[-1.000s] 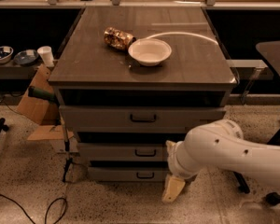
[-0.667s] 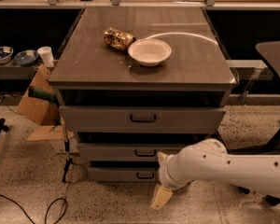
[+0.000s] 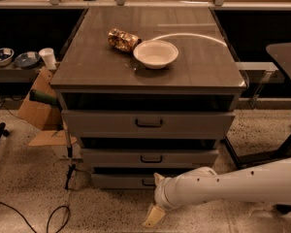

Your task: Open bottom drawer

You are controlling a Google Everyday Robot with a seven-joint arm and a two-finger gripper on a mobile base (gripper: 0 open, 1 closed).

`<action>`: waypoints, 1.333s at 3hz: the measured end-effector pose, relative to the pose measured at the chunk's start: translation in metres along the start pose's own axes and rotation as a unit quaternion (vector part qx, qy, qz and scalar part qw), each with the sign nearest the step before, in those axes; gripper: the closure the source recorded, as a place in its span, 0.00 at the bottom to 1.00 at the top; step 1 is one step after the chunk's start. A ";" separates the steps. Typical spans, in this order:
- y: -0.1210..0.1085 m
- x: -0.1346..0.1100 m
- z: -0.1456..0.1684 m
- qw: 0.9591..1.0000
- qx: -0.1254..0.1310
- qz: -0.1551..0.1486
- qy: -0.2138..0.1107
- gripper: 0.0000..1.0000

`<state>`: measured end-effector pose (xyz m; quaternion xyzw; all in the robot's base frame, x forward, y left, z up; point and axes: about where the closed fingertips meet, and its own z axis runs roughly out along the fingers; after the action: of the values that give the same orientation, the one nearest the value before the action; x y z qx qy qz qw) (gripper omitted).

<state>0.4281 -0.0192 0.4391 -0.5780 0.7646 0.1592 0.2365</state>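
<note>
Grey cabinet at centre frame, three drawer fronts stacked under a dark top. The bottom drawer is the lowest front, just above the floor. None of its interior shows, and its small dark handle at the middle of the front is partly covered by the arm. Middle drawer and top drawer sit above it, both with bar handles in plain view. The white arm enters from the right of the cabinet, low down. It runs nearly level along the floor in front of the cabinet's lower right corner and ends in a rounded wrist right before the bottom drawer's centre. From the wrist the gripper angles down and to the left, with its tan tip just off the floor, below and in front of the bottom drawer's handle and not on it. The gripper is open; nothing is seen held in it. On the cabinet top are a white bowl and, touching its rim at the back left, a crumpled snack bag. Left of the cabinet a cardboard box rests on the floor.
</note>
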 end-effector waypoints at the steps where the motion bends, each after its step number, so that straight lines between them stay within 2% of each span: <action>1: 0.000 0.000 -0.001 1.000 0.000 -0.001 0.001 0.00; 2: -0.002 -0.001 -0.004 1.000 0.003 0.001 0.017 0.00; 3: -0.019 0.004 0.002 0.999 0.019 0.004 0.047 0.00; 4: -0.038 0.009 0.022 0.997 0.022 0.010 0.078 0.00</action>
<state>0.4661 -0.0260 0.4166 -0.5757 0.7898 0.0990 0.1873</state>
